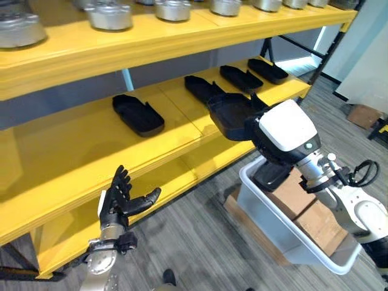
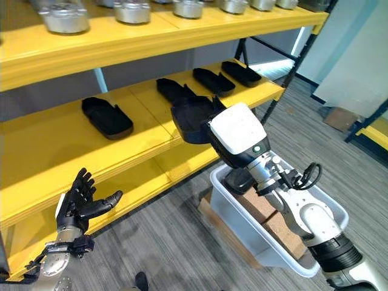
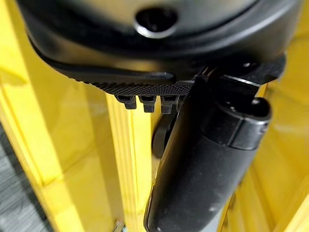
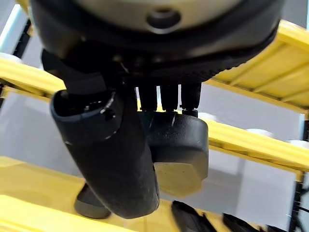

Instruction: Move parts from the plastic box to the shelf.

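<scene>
My right hand is shut on a black tray-shaped part and holds it at the front edge of the yellow middle shelf. In the right wrist view the thumb and fingers clamp the same part. Below that arm stands the pale plastic box, with a dark part and brown blocks inside. Several black parts lie on the shelf, one at the left and others further right. My left hand hangs open in front of the lower shelf edge, holding nothing.
The top shelf carries several round silver metal parts. The box rests on a low wooden base on the grey plank floor. Bare shelf surface lies between the left black part and the held one. A dark shelf leg stands at the right.
</scene>
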